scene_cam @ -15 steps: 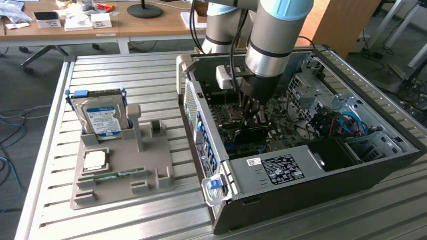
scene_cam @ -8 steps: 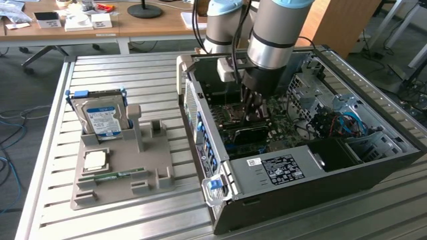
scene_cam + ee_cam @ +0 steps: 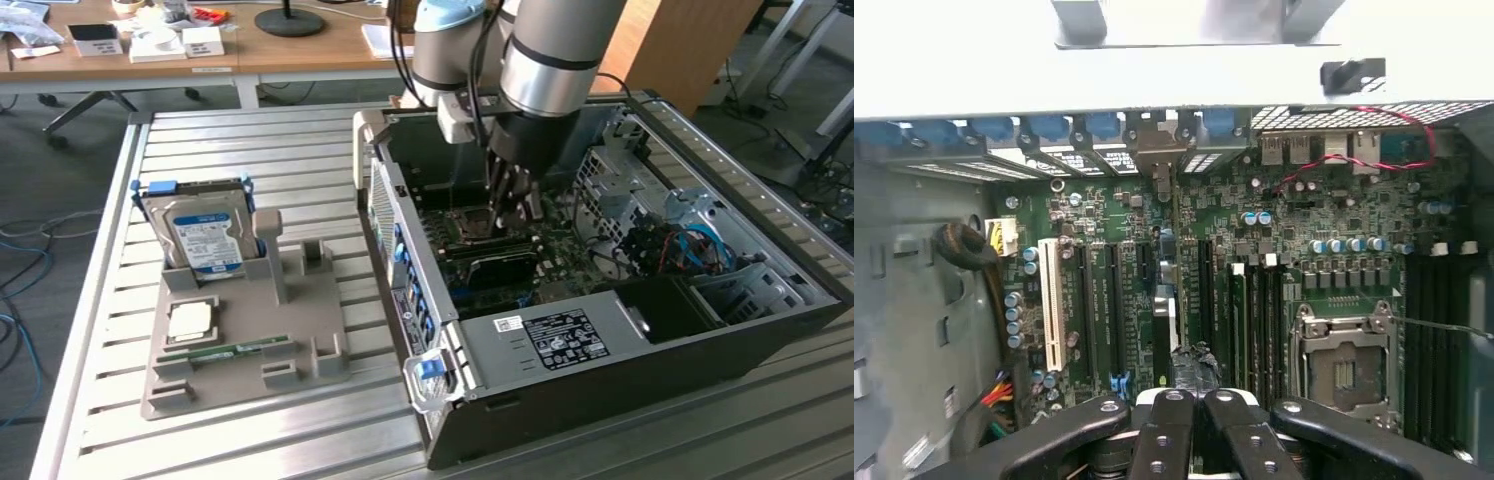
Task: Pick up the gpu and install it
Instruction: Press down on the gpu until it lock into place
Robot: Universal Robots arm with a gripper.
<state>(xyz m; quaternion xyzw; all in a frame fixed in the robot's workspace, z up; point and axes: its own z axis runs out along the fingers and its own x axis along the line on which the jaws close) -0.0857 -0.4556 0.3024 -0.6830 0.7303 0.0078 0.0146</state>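
We see a desk [image 3: 267, 150] of ribbed silver aluminium slats. At about nine o'clock on it lies a flat grey plastic holder tray [image 3: 247, 370] with upright slots. At about three o'clock, just beside the tray, a black open-sided computer tower case [image 3: 747, 345] lies on its side on the slats, its open side facing up. Beyond the desk, at twelve o'clock, we see a separate wooden table [image 3: 267, 50].

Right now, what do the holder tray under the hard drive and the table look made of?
Holder tray: looks like matte grey-beige plastic, maybe printed; dull, uniform, moulded slots. Table: likely bare aluminium; pale metallic slats with parallel grooves. Hard drive: shiny metal casing, paper label.
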